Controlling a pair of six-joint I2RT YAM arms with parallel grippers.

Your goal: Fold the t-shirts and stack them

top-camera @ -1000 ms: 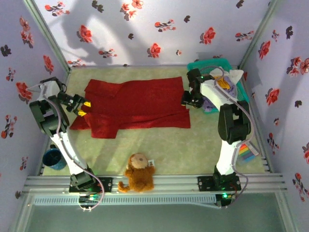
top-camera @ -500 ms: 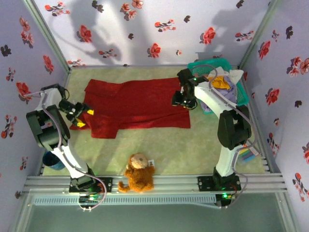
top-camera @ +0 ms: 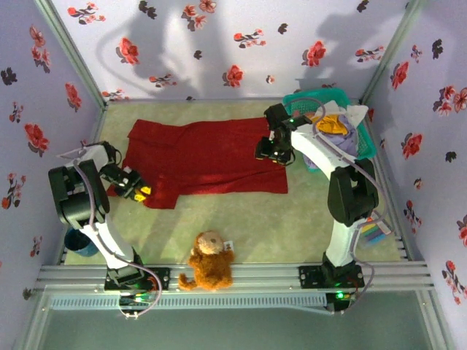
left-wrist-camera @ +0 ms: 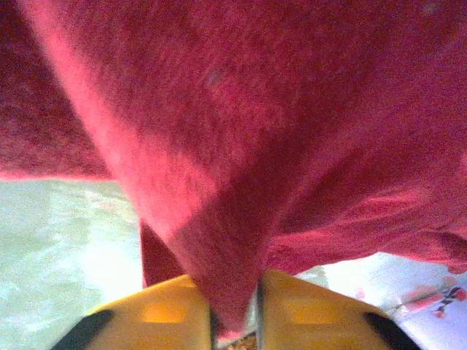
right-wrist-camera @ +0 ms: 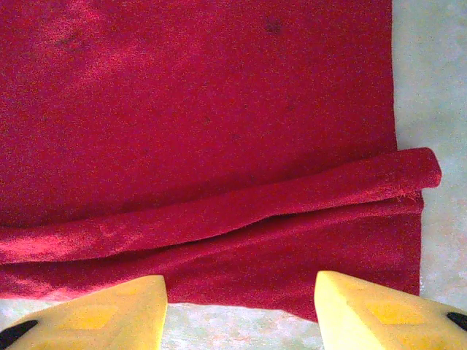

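The left pincer is closed on the red shirt's left corner. The right pincer hangs open, empty, above its right hem. The shirt lies lengthwise between them.

a deep-red t-shirt lay flat on the tabletop and covered most of the surface under the camera. a rolled fold of the same cloth ran across it, low at the left and rising slightly to the right, where it ended in a rounded tip just past the shirt's straight side edge. pale bare tabletop showed in a strip beside that edge and in a thin band along the near hem. the right gripper hung over that hem, jaws spread wide, nothing between them. its two yellow fingertips stood one at each side, dark at their outer corners.
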